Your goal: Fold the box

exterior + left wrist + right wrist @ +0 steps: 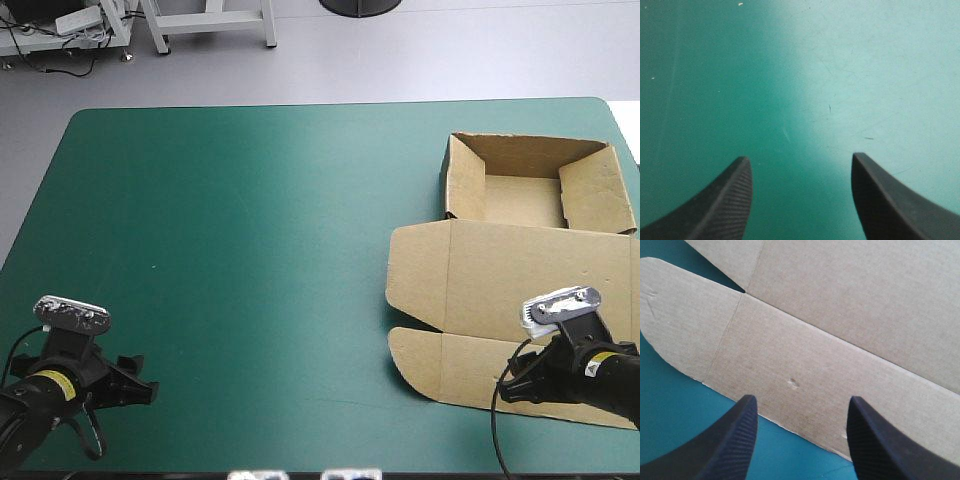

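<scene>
Right wrist view: right gripper point(801, 399), spread, poised over the near flap point(790, 360) of the brown cardboard box point(855, 310), likely to lift it; left gripper point(800, 157) idles, spread.

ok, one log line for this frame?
box: open tray, lid flat, table's right side | left gripper: open, over bare teal-green cover, away from box | right gripper: open, over lid's near flap

The brown box point(510, 265) is an open tray with raised walls; its lid lies flat, with the rounded side flaps spread out. The lid's outer strip lies just under and ahead of the right gripper point(801, 401), and the tray is farther ahead.
</scene>
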Motion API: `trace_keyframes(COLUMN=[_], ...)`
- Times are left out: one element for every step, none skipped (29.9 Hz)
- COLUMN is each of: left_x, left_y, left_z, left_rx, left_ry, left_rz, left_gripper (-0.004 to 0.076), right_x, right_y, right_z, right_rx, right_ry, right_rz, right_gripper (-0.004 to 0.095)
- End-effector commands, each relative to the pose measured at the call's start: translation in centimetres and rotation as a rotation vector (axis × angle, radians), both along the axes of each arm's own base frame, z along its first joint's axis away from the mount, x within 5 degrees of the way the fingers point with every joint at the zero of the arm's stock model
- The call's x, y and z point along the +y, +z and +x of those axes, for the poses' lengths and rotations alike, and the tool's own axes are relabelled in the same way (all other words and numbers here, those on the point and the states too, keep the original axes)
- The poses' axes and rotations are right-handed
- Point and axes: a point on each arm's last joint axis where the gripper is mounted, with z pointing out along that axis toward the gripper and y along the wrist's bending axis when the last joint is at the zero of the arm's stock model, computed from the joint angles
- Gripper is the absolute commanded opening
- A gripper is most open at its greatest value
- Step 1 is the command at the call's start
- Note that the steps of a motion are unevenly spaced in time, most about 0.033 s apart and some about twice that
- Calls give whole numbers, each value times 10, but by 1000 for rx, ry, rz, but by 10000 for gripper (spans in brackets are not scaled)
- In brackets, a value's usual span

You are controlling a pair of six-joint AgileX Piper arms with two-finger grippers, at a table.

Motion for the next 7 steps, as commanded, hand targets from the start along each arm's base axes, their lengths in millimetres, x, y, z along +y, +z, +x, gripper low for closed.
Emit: trace_keyframes(left_x=[-6, -7, -7, -7, -7, -7, -7], left_y=[7, 7, 7, 8, 8, 8, 8], left_z=[6, 6, 7, 7, 7, 7, 7], left_rx=[-73, -80, -85, -88, -91, -91, -91], left_ry=[-22, -24, -24, -25, -25, -25, -25], left_rz=[-61, -69, -70, -71, -72, -72, -72], left_gripper=[423, 423, 423, 423, 423, 423, 423], right_x=[0, 0, -1, -1, -1, -2, -3], right_y=[13, 15, 16, 18, 19, 20, 20], right_z=[-4, -7, -10, -13, -16, -18, -20], right_rx=[-105, -122, -138, -154, -167, -178, -186], right_ry=[-9, -9, -9, -9, -11, -11, -12], right_rz=[25, 27, 28, 30, 31, 27, 23], right_gripper=[503, 503, 503, 503, 503, 502, 502])
